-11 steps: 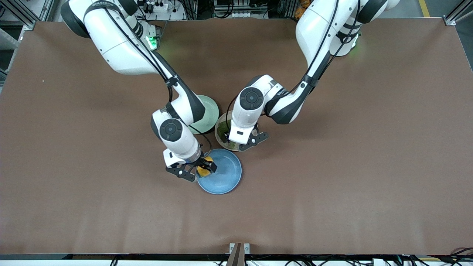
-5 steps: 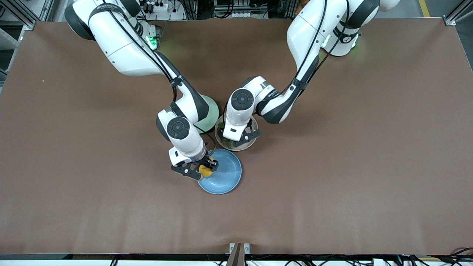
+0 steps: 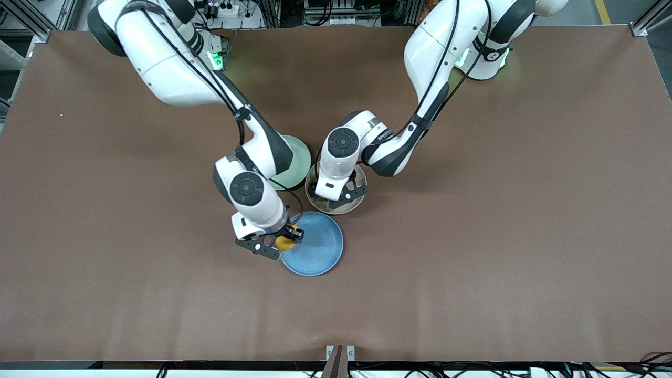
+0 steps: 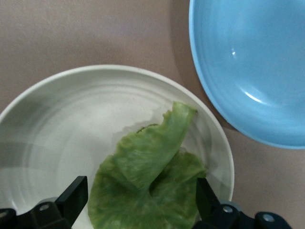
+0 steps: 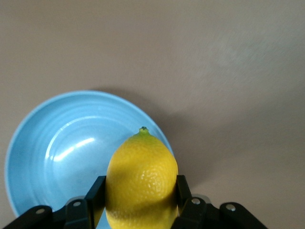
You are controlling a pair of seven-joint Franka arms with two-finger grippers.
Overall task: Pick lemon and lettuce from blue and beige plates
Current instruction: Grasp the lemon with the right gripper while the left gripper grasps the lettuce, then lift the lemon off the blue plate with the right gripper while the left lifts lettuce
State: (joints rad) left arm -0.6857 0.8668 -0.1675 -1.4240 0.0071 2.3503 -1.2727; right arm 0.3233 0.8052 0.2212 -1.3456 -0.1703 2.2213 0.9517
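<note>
Since a second ago we see the left gripper (image 3: 340, 201) shift from the edge of the beige plate (image 3: 353, 206) to sit over its middle, while the right gripper (image 3: 276, 242) has stayed at the rim of the blue plate (image 3: 315, 251) with the lemon (image 3: 286, 242) between its jaws, drawn slightly toward the right arm's end of the table (image 3: 472, 236).

In the front view we find three plates clustered mid-table. The blue plate lies nearest the camera and is otherwise bare; the lemon sits over its rim, toward the right arm's end. The beige plate lies just beside it, farther from the camera, mostly covered by the left arm's wrist, with a sliver of lettuce (image 3: 313, 185) showing at its edge. A mint-green plate (image 3: 294, 157) lies beside the beige one, toward the right arm's end, largely under the right arm.

In the left wrist view we see the beige plate (image 4: 62, 124) holding only the lettuce (image 4: 147, 186), a crinkled green leaf folded on itself, lying toward the side nearest the blue plate (image 4: 248, 67). The left gripper (image 4: 138, 205) has its jaws spread, one on either side of the leaf, not closed on it.

In the right wrist view the right gripper (image 5: 141, 195) pinches the lemon (image 5: 141, 179) at its sides, stem tip pointing away from the wrist. The blue plate (image 5: 52, 157) beneath it holds nothing.
</note>
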